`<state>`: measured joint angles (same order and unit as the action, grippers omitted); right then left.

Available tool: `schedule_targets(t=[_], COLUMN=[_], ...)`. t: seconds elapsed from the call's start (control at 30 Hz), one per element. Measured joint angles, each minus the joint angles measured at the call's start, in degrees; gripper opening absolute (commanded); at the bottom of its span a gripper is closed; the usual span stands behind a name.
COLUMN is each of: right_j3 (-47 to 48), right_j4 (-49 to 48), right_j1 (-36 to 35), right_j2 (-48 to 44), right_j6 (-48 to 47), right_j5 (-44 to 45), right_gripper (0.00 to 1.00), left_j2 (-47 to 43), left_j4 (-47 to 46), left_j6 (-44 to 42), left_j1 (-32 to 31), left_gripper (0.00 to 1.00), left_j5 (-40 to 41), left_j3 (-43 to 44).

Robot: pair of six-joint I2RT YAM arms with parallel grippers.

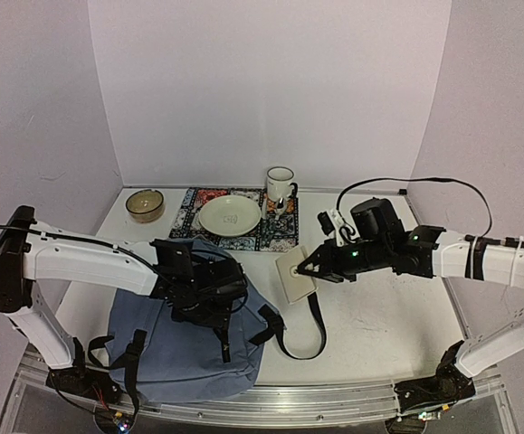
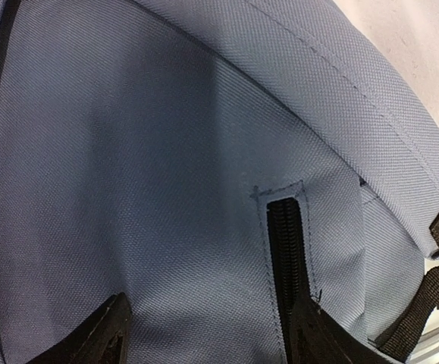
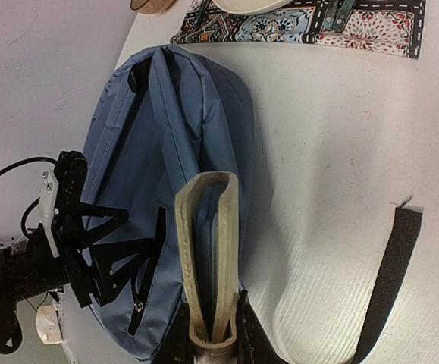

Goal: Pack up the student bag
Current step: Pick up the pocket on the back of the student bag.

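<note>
The student bag (image 1: 185,348) is seen lying flat on the table (image 1: 379,307) at its near left corner, back side up. One black strap (image 1: 316,325) is trailed out to the right across the bare tabletop.

The left gripper (image 1: 209,291) is held low over the upper part of the bag, with its jaws spread wide and nothing between them. In the left wrist view the two dark fingertips (image 2: 101,334) are seen on either side of the closed end of the back zipper (image 2: 287,258), just above the blue fabric. Whether the fabric is touched cannot be told.

The right gripper (image 1: 314,265) is pinched on one edge of a cream-covered book (image 1: 295,274), which is held above the table just beside the right side of the bag. In the right wrist view the book is seen edge-on, with pale blue visible between its covers.

At the far side a patterned placemat (image 1: 275,231) is laid, with a pale plate (image 1: 230,215) on it. A mug (image 1: 281,183) is stood at its far right corner, and a small bowl (image 1: 144,204) is set to its left.
</note>
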<state>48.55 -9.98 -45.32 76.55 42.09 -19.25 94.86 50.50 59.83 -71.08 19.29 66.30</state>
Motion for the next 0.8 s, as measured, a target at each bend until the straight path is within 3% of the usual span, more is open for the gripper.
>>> schedule_targets(t=[0.27, 0.4, 0.57, 0.8], right_j3=[-0.34, -0.34, -0.47, -0.54], right_j4=[-0.57, -0.82, -1.08, -1.94], right_j1=[-0.11, -0.11, -0.11, -0.95], right_j2=[0.00, 0.00, 0.00, 0.02], right_j6=[0.23, 0.34, 0.40, 0.86], right_j5=[-0.02, -0.01, -0.02, -0.19], right_gripper=[0.00, 0.00, 0.00, 0.00], left_j2=[3.91, 5.80, 7.73, 8.47], left_j4=[1.54, 2.62, 6.15, 9.61], left_j6=[-0.98, -1.35, -0.68, 1.21], left_j1=[-0.86, -1.26, -1.62, -1.96], left_gripper=[0.77, 0.71, 0.61, 0.33], left_j5=[0.87, 2.09, 4.24, 6.91], left_j3=[2.40, 3.41, 5.21, 5.92])
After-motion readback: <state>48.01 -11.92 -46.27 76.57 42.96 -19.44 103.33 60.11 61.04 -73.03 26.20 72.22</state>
